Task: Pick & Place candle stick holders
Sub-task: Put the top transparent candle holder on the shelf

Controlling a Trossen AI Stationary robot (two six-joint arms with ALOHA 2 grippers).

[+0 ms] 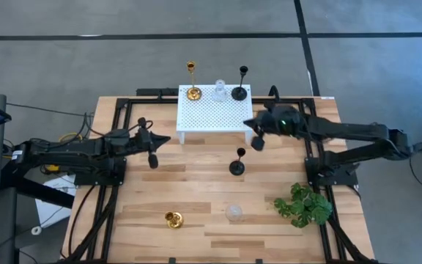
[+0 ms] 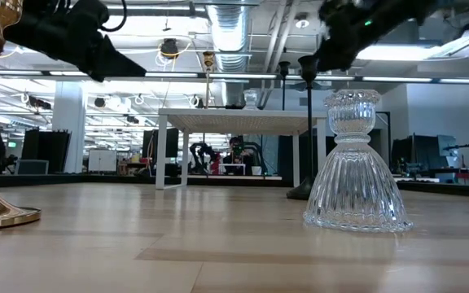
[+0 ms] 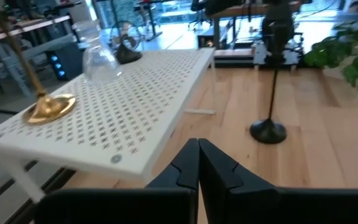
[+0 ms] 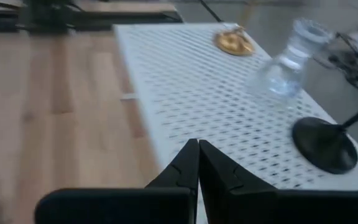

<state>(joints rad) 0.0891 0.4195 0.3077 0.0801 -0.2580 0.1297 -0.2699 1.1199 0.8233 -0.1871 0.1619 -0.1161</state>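
A: Left gripper (image 1: 152, 156) pressed together, holding nothing, parked over the table (image 1: 145, 213) left of the platform (image 1: 214, 114).

B: Holders?

A: I see three on the platform's back edge: tall gold (image 1: 193, 92), glass (image 1: 219, 91), tall black (image 1: 239, 91). Three on the wood: tall gold (image 1: 174, 218) front left, black stem (image 1: 237, 166) mid-table just in front of the platform, squat glass (image 1: 234, 213) front centre.

B: Right side?

A: Right gripper (image 1: 257, 139) fingers together too, empty, hovering at the platform's right end. Plant (image 1: 303, 204) front right.

Open-ceiling robotics lab: ducts (image 2: 228, 32), workbenches (image 2: 234, 168)
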